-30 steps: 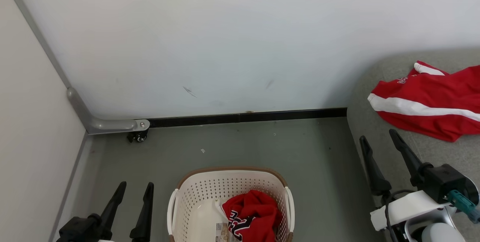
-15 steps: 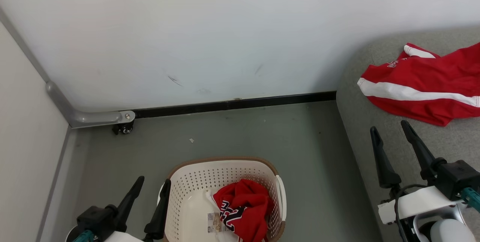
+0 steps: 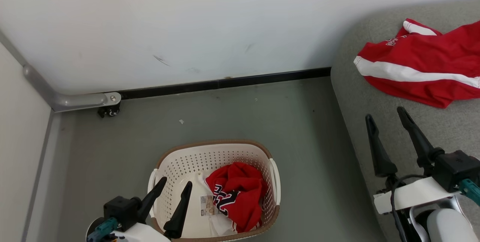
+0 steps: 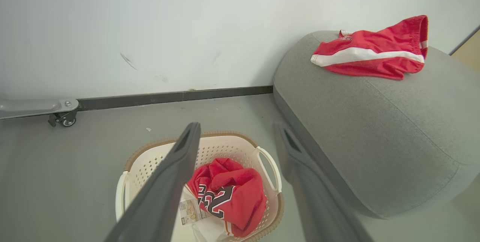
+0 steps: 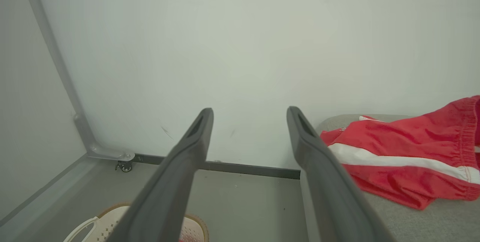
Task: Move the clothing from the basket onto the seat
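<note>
The left claw (image 3: 176, 180) is hovering open at lower left, over the basket (image 3: 210, 142) holding the lettered garment (image 3: 234, 193). The right claw (image 3: 384, 112), also gaping, is hanging lower right over the seat (image 3: 356, 96), below the striped garment (image 3: 420, 73).

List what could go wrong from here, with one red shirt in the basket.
1. In the head view the open left hand sits by the near-left rim of the basket, while the shirt lies bunched to the right. Going straight down could hit the rim or snag a hole in the wall.
2. The shirt is crumpled, so a pinch may catch only one fold. The rest could then drag on the rim and tip the basket.
</note>
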Controlling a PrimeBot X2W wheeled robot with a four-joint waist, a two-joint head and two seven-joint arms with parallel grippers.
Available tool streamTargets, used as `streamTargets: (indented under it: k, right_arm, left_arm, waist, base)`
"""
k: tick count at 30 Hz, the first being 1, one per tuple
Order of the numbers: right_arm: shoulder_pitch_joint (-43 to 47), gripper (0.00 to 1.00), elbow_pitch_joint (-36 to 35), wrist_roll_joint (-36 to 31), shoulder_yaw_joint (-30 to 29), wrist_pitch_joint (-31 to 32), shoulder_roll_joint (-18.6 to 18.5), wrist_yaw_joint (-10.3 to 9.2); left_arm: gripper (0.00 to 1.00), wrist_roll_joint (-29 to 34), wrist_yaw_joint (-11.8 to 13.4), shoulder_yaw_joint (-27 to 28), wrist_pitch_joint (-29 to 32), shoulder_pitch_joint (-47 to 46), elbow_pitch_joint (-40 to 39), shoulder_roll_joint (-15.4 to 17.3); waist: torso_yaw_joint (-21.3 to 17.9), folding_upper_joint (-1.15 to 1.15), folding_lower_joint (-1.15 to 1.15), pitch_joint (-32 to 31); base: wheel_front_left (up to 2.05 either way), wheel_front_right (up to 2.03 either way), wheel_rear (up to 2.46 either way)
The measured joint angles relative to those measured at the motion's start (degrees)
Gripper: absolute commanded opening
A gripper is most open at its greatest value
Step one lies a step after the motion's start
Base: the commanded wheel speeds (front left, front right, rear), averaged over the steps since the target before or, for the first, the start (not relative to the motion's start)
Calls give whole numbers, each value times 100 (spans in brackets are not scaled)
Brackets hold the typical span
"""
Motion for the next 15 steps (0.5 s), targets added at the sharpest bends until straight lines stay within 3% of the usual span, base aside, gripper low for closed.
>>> streamTargets:
  k: [15]
  right_arm:
    - [-435, 100, -149, -56, 193, 0, -2, 0]
  left_arm:
    - [100, 89, -38, -272, 513, -545, 539, -67]
  waist:
    - [-111, 0, 0, 594]
  base:
    - [0, 0, 0]
